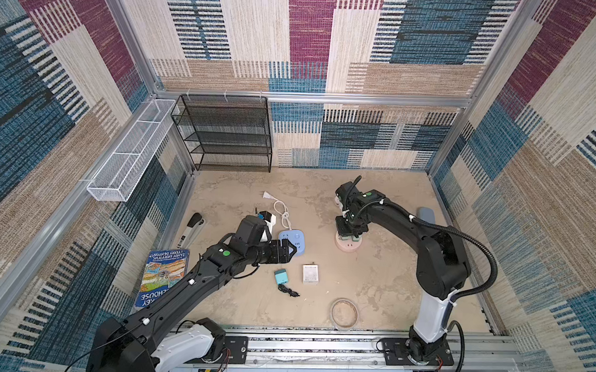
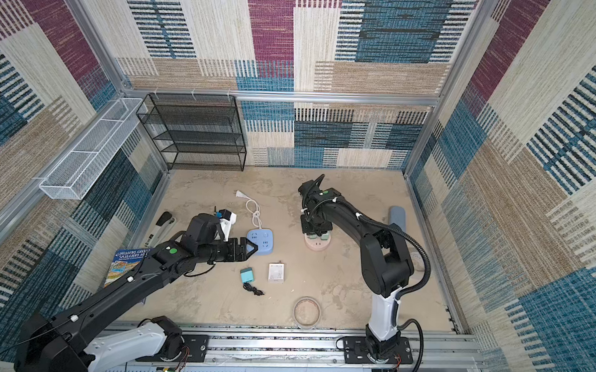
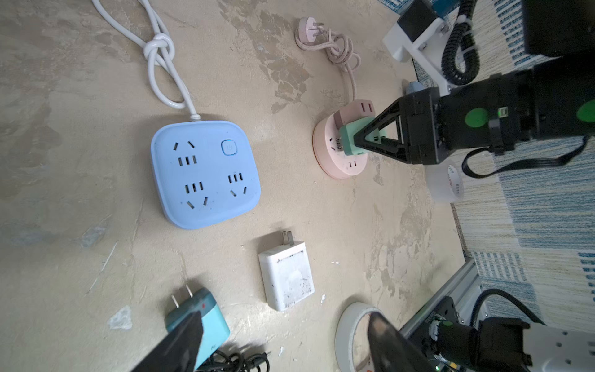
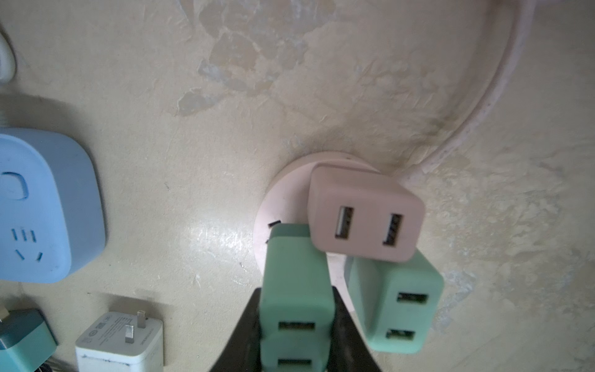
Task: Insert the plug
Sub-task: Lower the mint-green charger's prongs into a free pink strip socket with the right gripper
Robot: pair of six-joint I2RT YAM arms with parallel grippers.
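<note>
Right arm (image 1: 392,215) is angled downward, right fingers (image 3: 376,127) pinched on green plug (image 4: 296,283) at pink socket (image 3: 325,159); left arm (image 1: 195,279) is extended level, left fingers (image 1: 289,251) spread.

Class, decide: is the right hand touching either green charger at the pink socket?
Touching. The right wrist view shows the right hand closed on one green charger, its fingers pressed against both sides.
</note>
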